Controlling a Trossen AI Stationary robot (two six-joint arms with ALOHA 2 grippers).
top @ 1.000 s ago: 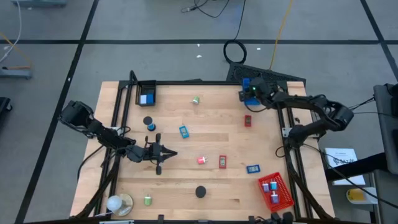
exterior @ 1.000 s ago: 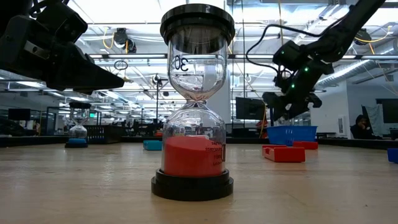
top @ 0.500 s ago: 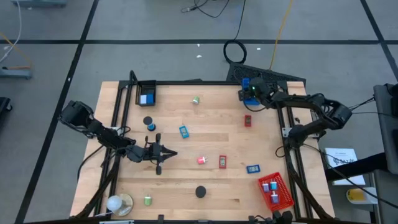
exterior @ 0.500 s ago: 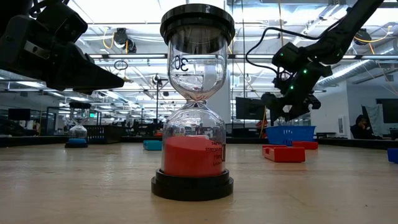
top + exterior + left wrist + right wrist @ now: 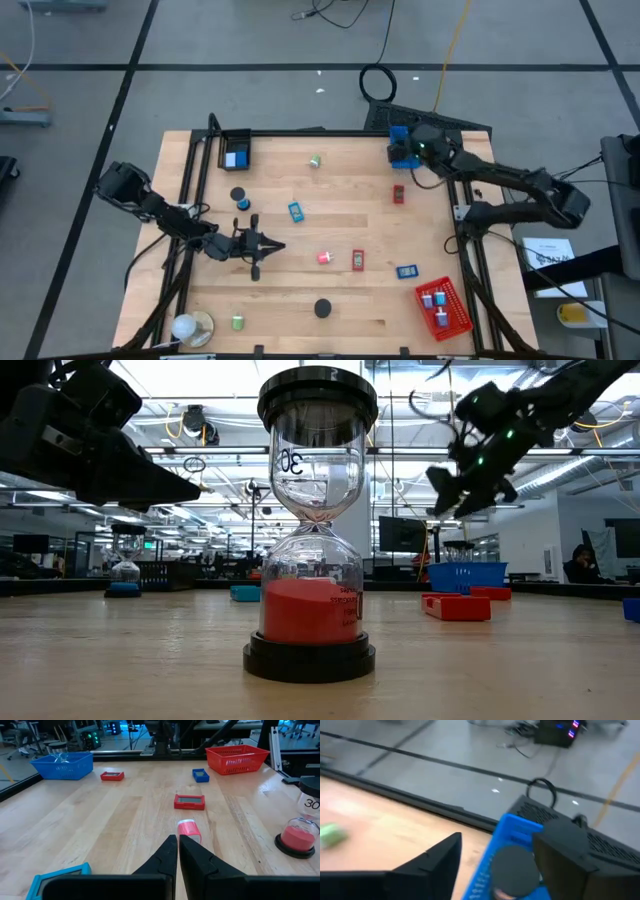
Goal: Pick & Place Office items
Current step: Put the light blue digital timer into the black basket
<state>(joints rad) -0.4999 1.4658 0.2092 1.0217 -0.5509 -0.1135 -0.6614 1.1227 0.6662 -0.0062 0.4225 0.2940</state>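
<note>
Clutter lay spread over the table (image 5: pixel 290 290). At the left sat a black tray (image 5: pixel 237 155) with one blue-and-white piece in it. Near it was one sand timer with a black cap (image 5: pixel 238 195) and blue sand (image 5: pixel 245 204), and a green piece (image 5: pixel 238 322) lay by the near edge. The left gripper (image 5: pixel 272 246) hung low beside them, its jaws pressed together on nothing. Straight ahead of those jaws, close by, lay the red roll (image 5: pixel 189 829). Its long axis ran roughly in line with them, so the left arm was plainly the nearer one to it. Further right were two blue blocks (image 5: pixel 296 211) (image 5: pixel 407 271), a second green piece (image 5: pixel 316 160) and two red blocks (image 5: pixel 358 260) (image 5: pixel 398 194). A red tray (image 5: pixel 455 325) held about three small things. At the far right corner the right gripper (image 5: pixel 408 151) hovered over the blue tray (image 5: pixel 398 133) with its jaws wide. A dark round thing (image 5: pixel 515 865) showed between them, seemingly loose.
</note>
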